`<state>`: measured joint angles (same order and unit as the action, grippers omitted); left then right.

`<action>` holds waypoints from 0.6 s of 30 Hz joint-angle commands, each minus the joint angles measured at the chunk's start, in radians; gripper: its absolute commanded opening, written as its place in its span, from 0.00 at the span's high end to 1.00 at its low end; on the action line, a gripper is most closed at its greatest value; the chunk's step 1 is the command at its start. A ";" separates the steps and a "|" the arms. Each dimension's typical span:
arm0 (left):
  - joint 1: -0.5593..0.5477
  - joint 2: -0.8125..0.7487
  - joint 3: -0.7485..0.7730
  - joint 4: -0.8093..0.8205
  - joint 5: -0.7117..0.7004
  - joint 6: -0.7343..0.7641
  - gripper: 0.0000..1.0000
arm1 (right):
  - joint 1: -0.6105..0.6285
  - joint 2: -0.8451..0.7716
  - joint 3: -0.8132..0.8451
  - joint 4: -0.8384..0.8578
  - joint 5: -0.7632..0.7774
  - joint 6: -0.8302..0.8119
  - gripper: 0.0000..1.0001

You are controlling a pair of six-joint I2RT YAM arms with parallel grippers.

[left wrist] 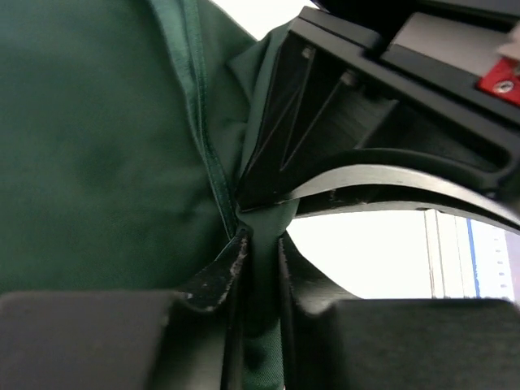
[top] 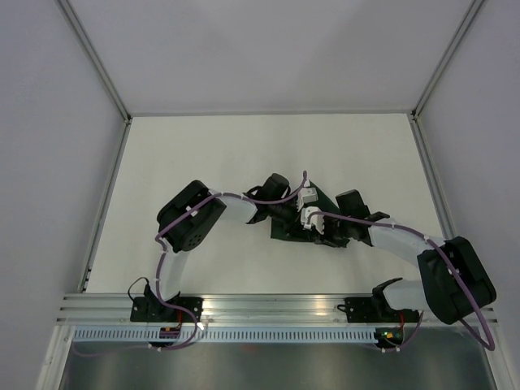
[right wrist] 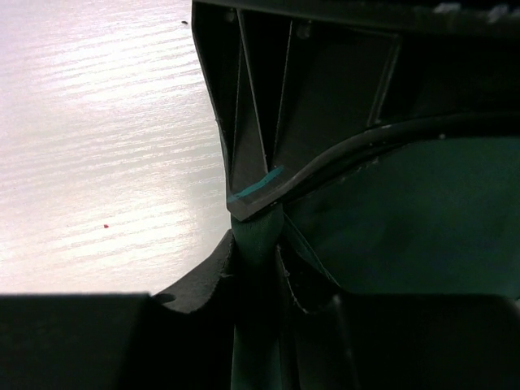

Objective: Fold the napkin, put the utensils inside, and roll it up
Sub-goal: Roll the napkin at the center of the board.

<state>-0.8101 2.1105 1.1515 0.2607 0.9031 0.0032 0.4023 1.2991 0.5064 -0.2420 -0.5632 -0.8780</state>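
Observation:
The dark green napkin (top: 282,231) lies bunched on the white table under both grippers. My left gripper (top: 294,213) is shut on a fold of it. In the left wrist view the cloth (left wrist: 97,162) fills the left side and a strip of it is pinched between the fingers (left wrist: 258,248). My right gripper (top: 323,231) is shut on a fold of the napkin (right wrist: 406,219) too, with the strip squeezed between its fingers (right wrist: 258,248). The two grippers meet tip to tip, and each shows in the other's wrist view. The utensils are out of view.
The white table (top: 244,154) is walled by grey panels at the back and sides. An aluminium rail (top: 268,305) with both arm bases runs along the near edge. Bare tabletop (right wrist: 106,122) shows left of the right gripper.

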 commanded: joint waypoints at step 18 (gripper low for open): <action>0.057 -0.200 -0.131 0.043 -0.278 -0.246 0.51 | -0.083 0.411 0.343 -0.385 -0.159 -0.202 0.99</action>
<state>-0.7586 1.9957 1.0462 0.2680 0.7059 -0.1703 0.3393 1.6192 0.8070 -0.4931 -0.7219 -0.9962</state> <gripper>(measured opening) 0.485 0.261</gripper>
